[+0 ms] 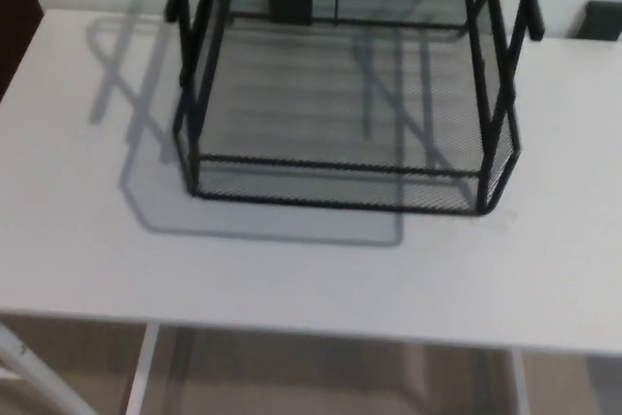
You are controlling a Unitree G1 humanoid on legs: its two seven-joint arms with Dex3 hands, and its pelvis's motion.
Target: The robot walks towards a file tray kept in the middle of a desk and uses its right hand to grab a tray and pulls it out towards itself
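**File tray mid-tabletop, no robot hand showing**

Black mesh file tray (340,94) stands upright on white tabletop (87,250), approx centre, nearer the far edge; its top runs out of frame. Bottom tray (340,177) sits flush inside the frame, front lip facing the camera. Shadow falls to the left & front. Neither left nor right robot hand in view, so can't tell their state. White table leg (141,376) & brown floor (321,381) below front edge.
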